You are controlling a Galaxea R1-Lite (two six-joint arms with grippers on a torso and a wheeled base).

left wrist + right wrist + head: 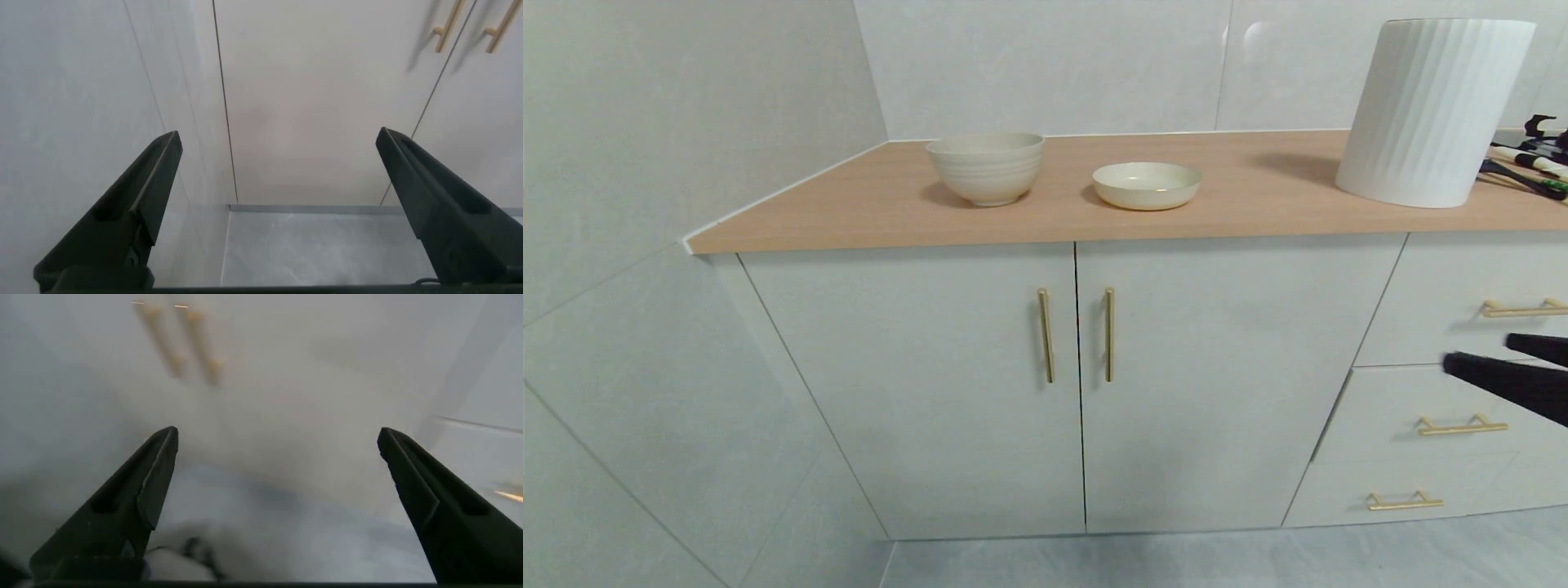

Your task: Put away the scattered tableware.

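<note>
A deep beige bowl (986, 167) stands on the wooden countertop (1258, 200), left of centre. To its right rests a shallow cream dish (1147, 184). My right gripper (1474, 353) stands open at the right edge of the head view, low in front of the drawers, well below and right of the dish. In the right wrist view the right gripper (276, 441) faces blurred cabinet fronts with nothing between its fingers. My left gripper (278, 143) is open and empty, pointing at the lower cabinet and floor near the left wall.
A tall white ribbed container (1433, 110) stands at the counter's right, with dark utensils (1531, 163) behind it. Below are two closed cabinet doors with gold handles (1045, 335) and drawers (1462, 425) at the right. A tiled wall (645, 245) bounds the left side.
</note>
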